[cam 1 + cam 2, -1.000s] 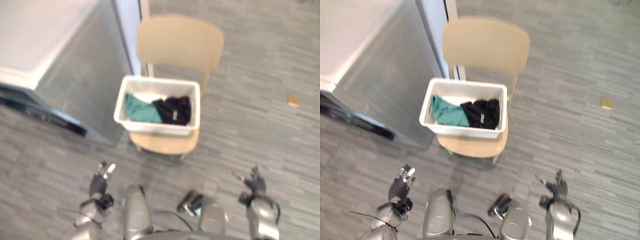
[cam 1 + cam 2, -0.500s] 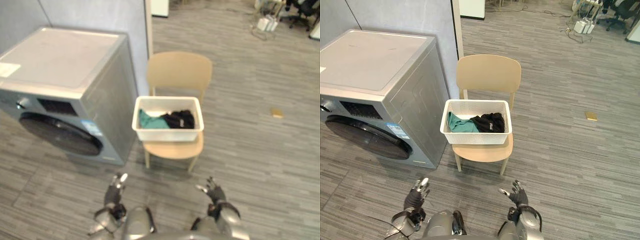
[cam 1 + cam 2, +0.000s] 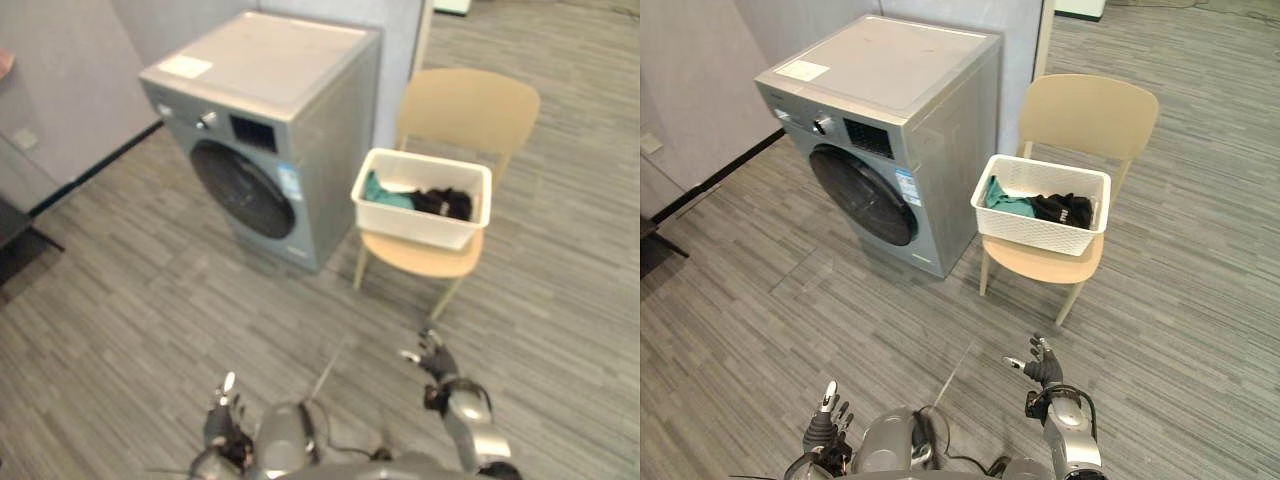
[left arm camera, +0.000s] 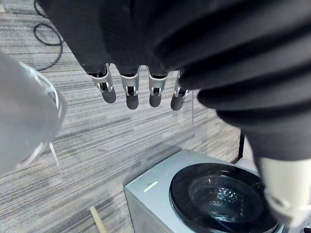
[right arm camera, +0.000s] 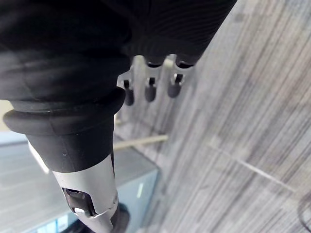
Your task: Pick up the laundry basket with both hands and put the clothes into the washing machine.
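Left hand (image 3: 825, 415) & right hand (image 3: 1042, 368) hang spread, empty, well apart from laundry basket (image 3: 1035, 232): prob. light, stiff plastic; grip opposite rims.

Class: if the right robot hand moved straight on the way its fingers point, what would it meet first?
Probably the tan chair, its seat front below the white laundry basket; only floor lies between it and the right robot hand. Height is unclear.
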{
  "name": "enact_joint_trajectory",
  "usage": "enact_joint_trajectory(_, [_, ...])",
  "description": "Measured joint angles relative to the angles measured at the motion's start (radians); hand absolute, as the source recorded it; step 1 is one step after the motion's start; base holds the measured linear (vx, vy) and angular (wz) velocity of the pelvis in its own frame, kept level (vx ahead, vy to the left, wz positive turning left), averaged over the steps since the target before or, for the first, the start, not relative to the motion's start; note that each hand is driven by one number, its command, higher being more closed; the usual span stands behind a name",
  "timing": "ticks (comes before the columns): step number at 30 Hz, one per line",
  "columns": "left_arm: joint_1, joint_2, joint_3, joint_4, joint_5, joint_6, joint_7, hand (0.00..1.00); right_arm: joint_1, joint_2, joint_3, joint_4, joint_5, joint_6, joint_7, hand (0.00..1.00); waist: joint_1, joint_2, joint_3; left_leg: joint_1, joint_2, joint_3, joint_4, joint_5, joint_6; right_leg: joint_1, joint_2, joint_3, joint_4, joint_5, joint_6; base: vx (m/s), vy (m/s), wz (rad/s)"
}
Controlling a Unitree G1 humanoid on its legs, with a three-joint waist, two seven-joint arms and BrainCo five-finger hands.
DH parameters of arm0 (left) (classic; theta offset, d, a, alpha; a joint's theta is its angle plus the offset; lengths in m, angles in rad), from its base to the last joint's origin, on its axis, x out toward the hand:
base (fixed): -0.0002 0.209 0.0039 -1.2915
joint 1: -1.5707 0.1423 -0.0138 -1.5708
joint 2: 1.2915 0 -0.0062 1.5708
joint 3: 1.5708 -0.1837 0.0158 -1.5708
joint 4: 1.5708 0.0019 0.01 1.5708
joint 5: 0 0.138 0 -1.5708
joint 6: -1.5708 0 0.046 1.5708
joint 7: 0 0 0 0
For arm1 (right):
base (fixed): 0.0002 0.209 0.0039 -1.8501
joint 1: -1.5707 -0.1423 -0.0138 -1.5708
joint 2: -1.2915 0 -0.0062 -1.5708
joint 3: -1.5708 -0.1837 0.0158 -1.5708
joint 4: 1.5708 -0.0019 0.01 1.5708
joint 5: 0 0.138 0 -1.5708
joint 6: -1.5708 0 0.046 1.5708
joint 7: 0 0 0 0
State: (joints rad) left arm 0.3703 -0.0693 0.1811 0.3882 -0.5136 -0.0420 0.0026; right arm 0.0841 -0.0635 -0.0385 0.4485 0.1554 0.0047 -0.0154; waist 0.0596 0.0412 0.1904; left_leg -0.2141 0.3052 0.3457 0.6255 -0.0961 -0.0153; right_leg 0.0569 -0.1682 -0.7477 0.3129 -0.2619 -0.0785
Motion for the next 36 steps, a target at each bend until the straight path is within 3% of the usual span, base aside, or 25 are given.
enact_joint_trajectory(2, [-0.026,0.004,-0.032,0.007,0.017,-0.001,-0.002,0.0,0.003,0.0,-0.036,-0.013,0.0,-0.016,-0.002,0.0,-0.012,0.015,-0.012,0.059,0.056,0.026,-0.046,0.004,-0.007,-0.011,-0.041,-0.066,0.021,0.016,0.027,-0.08,0.325,1.3])
enact_joint_trajectory(3, [-0.038,0.006,-0.06,0.007,0.02,-0.003,-0.004,0.0,0.005,-0.003,-0.056,-0.028,0.0,-0.022,-0.003,0.0,-0.021,0.027,-0.02,0.087,0.068,0.049,-0.132,0.024,-0.104,-0.012,-0.078,-0.126,0.041,0.029,0.049,-0.06,0.387,1.53])
enact_joint_trajectory(4, [-0.043,0.006,-0.076,0.006,0.022,-0.003,-0.006,0.0,0.008,-0.006,-0.067,-0.042,0.0,-0.025,-0.003,0.0,-0.022,0.034,-0.025,0.095,0.058,0.05,-0.185,0.037,-0.139,-0.016,-0.104,-0.155,0.062,0.031,0.056,-0.05,0.448,1.72])
enact_joint_trajectory(5, [-0.051,0.007,-0.103,0.004,0.028,-0.006,-0.013,0.0,0.004,-0.01,-0.089,-0.069,0.0,-0.03,-0.002,0.0,-0.02,0.04,-0.032,0.09,0.001,0.024,-0.255,-0.013,-0.107,-0.028,-0.18,-0.203,0.143,0.028,0.068,-0.04,0.401,1.45])
enact_joint_trajectory(6, [-0.055,0.008,-0.11,0.005,0.031,-0.006,-0.02,0.0,0.001,-0.011,-0.096,-0.08,0.0,-0.032,-0.002,0.0,-0.021,0.044,-0.036,0.087,-0.032,0.01,-0.262,-0.041,-0.063,-0.031,-0.221,-0.216,0.184,0.024,0.075,-0.05,0.513,1.53])
enact_joint_trajectory(7, [-0.064,0.021,-0.113,0.009,0.041,-0.005,-0.025,0.0,-0.014,-0.01,-0.108,-0.078,-0.004,-0.033,-0.002,0.0,-0.015,0.009,-0.019,0.082,-0.074,-0.001,-0.247,-0.066,-0.033,-0.03,-0.294,-0.208,0.259,0.018,0.085,-0.04,0.4,1.26])
enact_joint_trajectory(8, [-0.054,0.038,-0.118,0.012,0.058,-0.002,-0.025,0.0,-0.036,-0.003,-0.102,-0.078,-0.012,-0.031,-0.001,0.0,-0.008,-0.02,-0.013,0.081,-0.135,-0.029,-0.211,-0.097,0.011,-0.031,-0.388,-0.171,0.366,0.042,0.042,0.0,0.45,1.19])
enact_joint_trajectory(9, [-0.039,0.055,-0.132,0.01,0.069,0.002,-0.026,0.0,-0.054,-0.002,-0.091,-0.078,-0.017,-0.031,-0.002,0.0,-0.009,-0.024,-0.013,0.091,-0.156,-0.048,-0.186,-0.122,0.036,-0.061,-0.426,-0.087,0.448,0.088,-0.024,0.04,0.433,0.95])
enact_joint_trajectory(10, [-0.014,0.083,-0.147,-0.01,0.086,0.002,-0.028,0.0,-0.088,0.001,-0.068,-0.077,-0.032,-0.031,-0.001,0.0,-0.009,-0.013,-0.008,0.111,-0.169,-0.069,-0.173,-0.147,0.06,-0.124,-0.411,0.067,0.549,0.077,0.001,0.05,0.389,0.65])
enact_joint_trajectory(11, [0.005,0.108,-0.148,-0.036,0.094,0.002,-0.03,0.0,-0.128,0.003,-0.055,-0.075,-0.046,-0.035,-0.002,0.0,-0.009,-0.012,-0.008,0.132,-0.176,-0.075,-0.183,-0.157,0.075,-0.187,-0.36,0.168,0.597,0.041,0.052,0.04,0.312,0.4])
enact_joint_trajectory(12, [0.015,0.119,-0.148,-0.047,0.094,-0.001,-0.034,0.0,-0.158,0.001,-0.046,-0.07,-0.055,-0.04,-0.008,0.0,-0.007,-0.016,-0.008,0.15,-0.187,-0.074,-0.201,-0.156,0.077,-0.22,-0.324,0.194,0.586,0.025,0.072,0.03,0.191,0.21])
enact_joint_trajectory(14, [0.018,0.133,-0.167,-0.055,0.093,-0.001,-0.045,0.0,-0.218,-0.003,-0.04,-0.057,-0.071,-0.047,-0.017,0.0,0.005,-0.019,-0.01,0.16,-0.208,-0.074,-0.219,-0.165,0.091,-0.27,-0.28,0.165,0.481,0.019,0.082,0.02,0.151,0.05])
enact_joint_trajectory(16, [-0.011,0.138,-0.203,-0.058,0.091,-0.001,-0.049,0.0,-0.306,-0.037,-0.041,0.013,-0.088,-0.044,-0.049,0.0,0.015,-0.013,-0.004,0.153,-0.217,-0.076,-0.223,-0.175,0.096,-0.326,-0.229,0.139,0.242,0.038,0.092,0.04,0.092,0.08])
enact_joint_trajectory(18, [-0.047,0.135,-0.22,-0.058,0.09,-0.001,-0.057,0.0,-0.367,-0.08,-0.043,0.064,-0.088,-0.037,-0.074,0.0,0.016,-0.004,0.011,0.15,-0.215,-0.103,-0.214,-0.192,0.087,-0.342,-0.198,0.148,0.005,0.14,0.108,0.08,0.051,0.32])
enact_joint_trajectory(20, [-0.073,0.133,-0.222,-0.059,0.086,-0.001,-0.064,0.0,-0.371,-0.112,-0.043,0.073,-0.091,-0.033,-0.084,0.0,0.016,-0.001,0.014,0.131,-0.217,-0.139,-0.18,-0.224,0.065,-0.339,-0.195,0.151,-0.081,0.189,0.125,0.15,-0.048,0.49])
enact_joint_trajectory(22, [-0.089,0.127,-0.219,-0.059,0.086,-0.002,-0.064,0.0,-0.372,-0.132,-0.043,0.08,-0.103,-0.02,-0.092,0.0,0.016,0.022,0.025,0.133,-0.179,-0.184,-0.117,-0.284,0.033,-0.34,-0.166,0.2,-0.031,0.238,0.108,0.25,-0.143,0.42])
enact_joint_trajectory(24, [-0.066,0.117,-0.208,-0.064,0.084,-0.002,-0.063,0.0,-0.367,-0.13,-0.041,0.081,-0.127,-0.009,-0.093,0.0,0.014,0.058,0.024,0.132,-0.076,-0.192,-0.001,-0.283,-0.012,-0.302,-0.093,0.18,0.019,0.237,0.096,0.36,-0.193,0.3])
enact_joint_trajectory(25, [-0.065,0.114,-0.207,-0.064,0.084,-0.002,-0.063,0.0,-0.372,-0.131,-0.043,0.081,-0.129,-0.005,-0.097,0.0,0.013,0.06,0.024,0.094,-0.038,-0.178,0.088,-0.253,-0.006,-0.293,-0.08,0.167,0.031,0.247,0.083,0.4,-0.215,-0.03])
enact_joint_trajectory(26, [-0.059,0.099,-0.208,-0.064,0.08,0.001,-0.063,0.0,-0.382,-0.134,-0.042,0.081,-0.129,0.0,-0.101,0.0,0.032,0.064,0.026,0.04,0.029,-0.159,0.226,-0.162,0.024,-0.272,-0.042,0.169,0.038,0.246,0.057,0.36,-0.245,-0.39])
enact_joint_trajectory(27, [-0.046,0.089,-0.211,-0.065,0.069,0.004,-0.065,0.0,-0.392,-0.131,-0.041,0.081,-0.128,0.002,-0.112,0.0,0.044,0.063,0.026,0.004,0.078,-0.157,0.322,-0.031,0.028,-0.239,-0.009,0.173,0.018,0.236,0.041,0.45,-0.298,-0.47])
enact_joint_trajectory(28, [-0.044,0.084,-0.211,-0.065,0.063,0.007,-0.065,0.0,-0.397,-0.132,-0.043,0.081,-0.128,0.002,-0.116,0.0,0.044,0.059,0.029,-0.025,0.101,-0.157,0.367,0.023,0.021,-0.218,0.0,0.17,-0.001,0.233,0.037,0.4,-0.223,-0.34])
enact_joint_trajectory(30, [-0.05,0.077,-0.217,-0.073,0.049,0.013,-0.067,0.0,-0.427,-0.144,-0.07,0.083,-0.127,0.003,-0.122,0.0,0.047,0.039,0.042,-0.093,0.142,-0.101,0.446,-0.01,0.007,-0.16,0.007,0.17,-0.07,0.232,0.036,0.41,-0.19,-0.13])
enact_joint_trajectory(32, [-0.05,0.077,-0.211,-0.083,0.043,0.014,-0.068,0.0,-0.456,-0.162,-0.091,0.1,-0.127,0.004,-0.138,0.0,0.048,0.035,0.045,-0.105,0.149,-0.07,0.368,-0.033,-0.003,-0.126,0.009,0.171,-0.113,0.238,0.045,0.33,-0.07,-0.07])
enact_joint_trajectory(34, [-0.039,0.084,-0.209,-0.108,0.041,0.015,-0.069,0.0,-0.554,-0.182,-0.089,0.18,-0.126,0.003,-0.15,0.0,0.049,0.035,0.046,-0.103,0.122,-0.054,0.107,-0.042,-0.017,-0.116,0.005,0.181,-0.143,0.249,0.062,0.29,0.088,-0.14])
enact_joint_trajectory(36, [-0.04,0.081,-0.213,-0.124,0.041,0.015,-0.07,0.0,-0.657,-0.199,-0.089,0.252,-0.126,0.003,-0.16,0.0,0.057,0.042,0.067,-0.078,0.045,-0.113,-0.229,-0.009,-0.048,-0.119,-0.008,0.196,-0.141,0.26,0.08,0.22,0.294,-0.26])
